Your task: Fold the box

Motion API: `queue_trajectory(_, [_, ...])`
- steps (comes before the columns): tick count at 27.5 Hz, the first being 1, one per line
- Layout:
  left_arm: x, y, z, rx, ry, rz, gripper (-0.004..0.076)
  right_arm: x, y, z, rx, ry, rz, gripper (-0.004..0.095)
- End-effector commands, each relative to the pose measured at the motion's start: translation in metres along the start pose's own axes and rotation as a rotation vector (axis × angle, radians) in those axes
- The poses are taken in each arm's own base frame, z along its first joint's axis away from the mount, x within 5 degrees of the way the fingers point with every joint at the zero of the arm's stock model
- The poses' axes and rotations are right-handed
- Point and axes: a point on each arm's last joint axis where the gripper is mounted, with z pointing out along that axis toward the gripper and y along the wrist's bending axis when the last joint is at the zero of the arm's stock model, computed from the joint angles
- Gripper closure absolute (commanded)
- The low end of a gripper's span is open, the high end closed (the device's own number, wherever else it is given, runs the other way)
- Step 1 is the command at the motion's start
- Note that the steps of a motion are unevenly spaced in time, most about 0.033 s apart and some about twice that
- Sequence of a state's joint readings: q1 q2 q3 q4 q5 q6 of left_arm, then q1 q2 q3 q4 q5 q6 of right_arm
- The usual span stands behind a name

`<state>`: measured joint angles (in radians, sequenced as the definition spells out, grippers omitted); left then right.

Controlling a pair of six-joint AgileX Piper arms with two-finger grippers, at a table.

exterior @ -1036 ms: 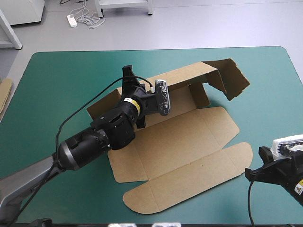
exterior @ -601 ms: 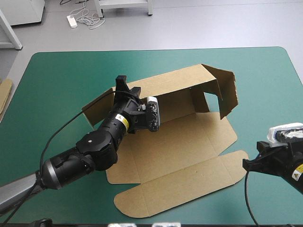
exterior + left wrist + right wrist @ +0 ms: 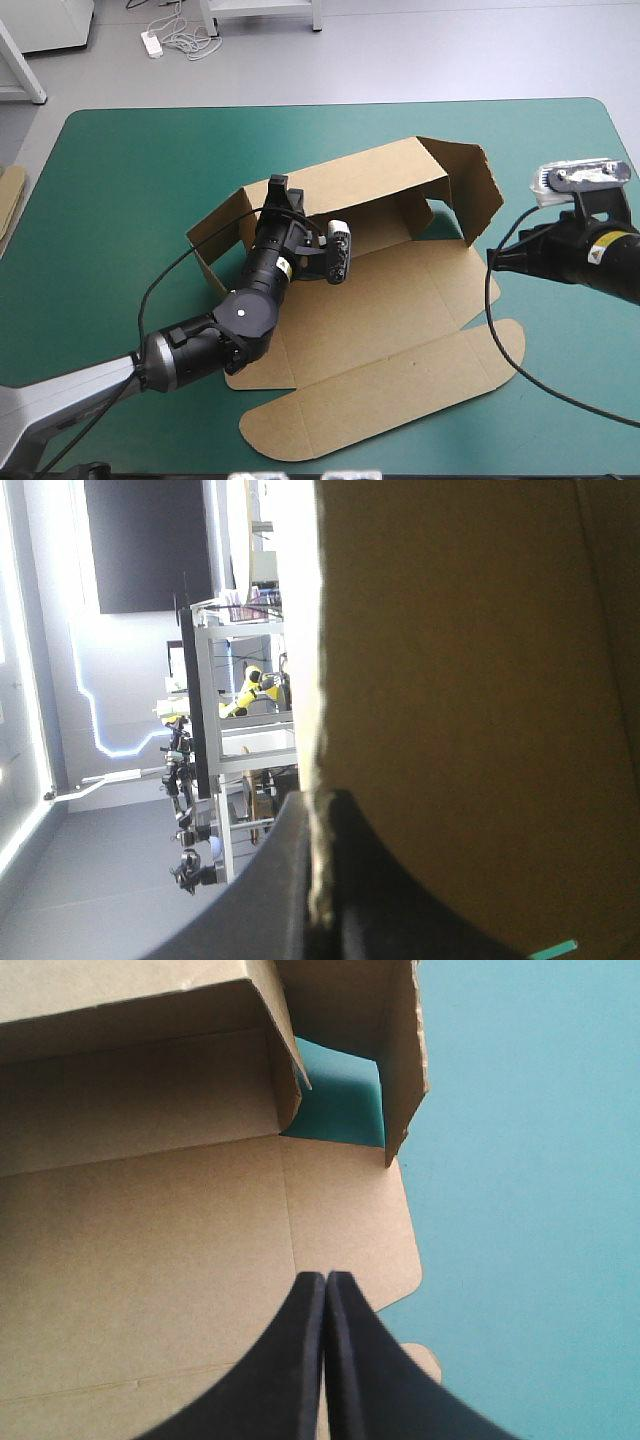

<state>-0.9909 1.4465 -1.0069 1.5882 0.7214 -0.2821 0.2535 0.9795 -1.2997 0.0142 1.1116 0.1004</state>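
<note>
Spare board (image 3: 8, 200) lies at the left edge of the teal-green counter (image 3: 120, 170). The brown box (image 3: 400, 300) sits mid-counter, its raised rear wall pinched by the left claw (image 3: 278, 192). The right claw (image 3: 326, 1278), closed on nothing, hovers over the box's right end.

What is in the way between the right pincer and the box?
Nothing visible is. The right pincer is shut and points straight at the box. Ahead of it there is only bare brown board, and the teal-green cover lies beside it.
</note>
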Motion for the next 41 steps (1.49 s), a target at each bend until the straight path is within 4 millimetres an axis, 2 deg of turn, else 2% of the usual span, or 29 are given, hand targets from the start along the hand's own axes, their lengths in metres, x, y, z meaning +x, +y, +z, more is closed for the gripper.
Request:
queue_trajectory(1, [-0.002,0.013,-0.002,-0.071,0.0,-0.013,0.0733,-0.027,0.003,0.002,0.003,-0.022,-0.047,0.0908])
queue_trajectory(6, [-0.001,0.013,-0.001,-0.068,0.005,-0.048,0.0733,-0.062,0.0,0.033,0.067,-0.004,-0.07,0.0908])
queue_trajectory(13, [0.003,0.012,0.0,-0.054,0.025,-0.065,0.0733,-0.109,0.005,0.077,0.071,-0.009,-0.068,0.0908])
queue_trajectory(22, [0.002,0.011,0.0,-0.042,0.018,-0.069,0.0733,-0.153,0.008,0.142,0.079,-0.019,-0.062,0.0908])
queue_trajectory(26, [0.003,0.008,0.0,-0.015,0.034,-0.079,0.0733,-0.161,0.0,0.176,0.105,0.012,-0.04,0.0908])
queue_trajectory(32, [0.006,0.005,0.0,-0.003,0.063,-0.073,0.0733,-0.161,-0.018,0.216,0.123,0.076,0.003,0.0908])
queue_trajectory(36, [0.008,-0.004,0.0,0.024,0.072,-0.052,0.0733,-0.158,-0.018,0.23,0.118,0.109,-0.004,0.0908])
queue_trajectory(41, [0.011,-0.014,0.001,0.041,0.075,-0.02,0.0733,-0.155,-0.014,0.232,0.067,0.139,-0.006,0.0908])
